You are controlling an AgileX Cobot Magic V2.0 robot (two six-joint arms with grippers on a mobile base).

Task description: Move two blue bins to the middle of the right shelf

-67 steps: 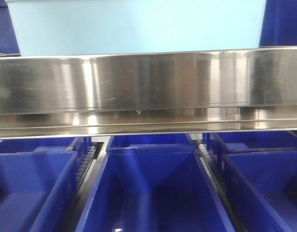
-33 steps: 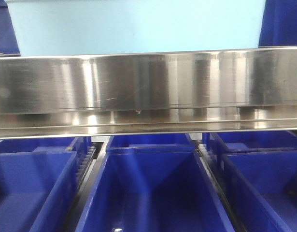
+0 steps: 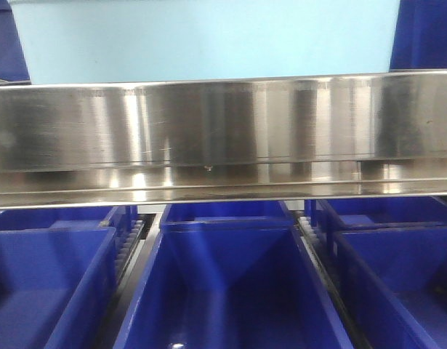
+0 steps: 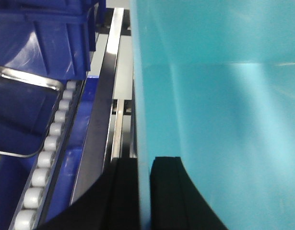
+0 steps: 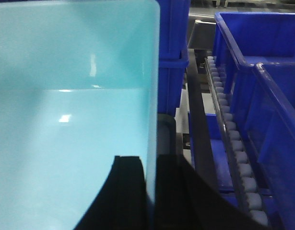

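pale bin [image 3: 208, 36]: upper level, just behind the steel rail [image 3: 223, 131] at the shelf's front edge, near its middle; resting or lifted, cannot tell.
left gripper [image 4: 144, 165]: jaws nearly closed, pinching the bin's left wall, one finger inside, one outside.
right gripper [image 5: 151, 153]: same narrow pinch on the bin's right wall.
dark bins [image 3: 223, 283]: three side by side under the rail, tops open.
rollers [image 4: 46, 143]: white, in a row beside the dark bins.
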